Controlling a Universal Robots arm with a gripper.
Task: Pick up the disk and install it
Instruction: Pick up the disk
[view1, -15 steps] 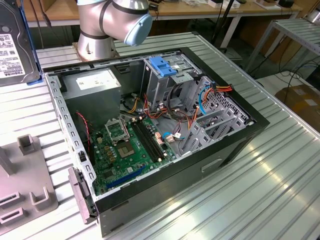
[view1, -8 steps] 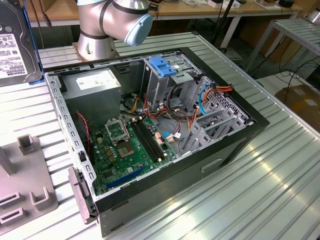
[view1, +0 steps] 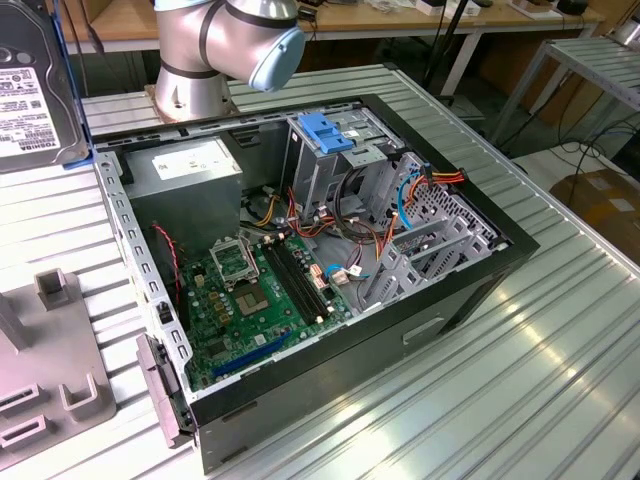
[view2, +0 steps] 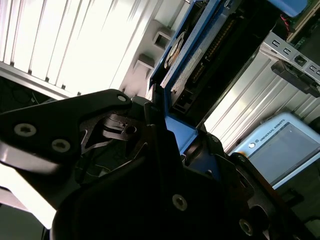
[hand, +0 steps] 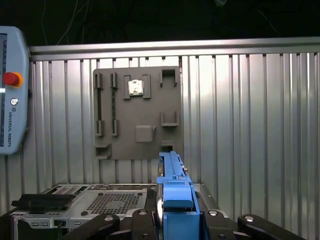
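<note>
Gripper jaws closed on the disk, clamping its blue carrier from both sides. Black fingers press the carrier edge in the second wrist view. Disk held on edge, clear of the bench. In the exterior view the disk is at the exterior view's left, up in the air just beyond the case's far corner, label face visible. Arm base stands at the bench's far edge behind the case. Case lies open in the bench's middle, board exposed. Grey box in the case's far corner nearest the disk; blue handle on the drive cage beside it. Grey plate lies at the bench's near corner, exterior view's left. First wrist view looks down past the disk at the plate, with a pendant off the bench's edge.
</note>
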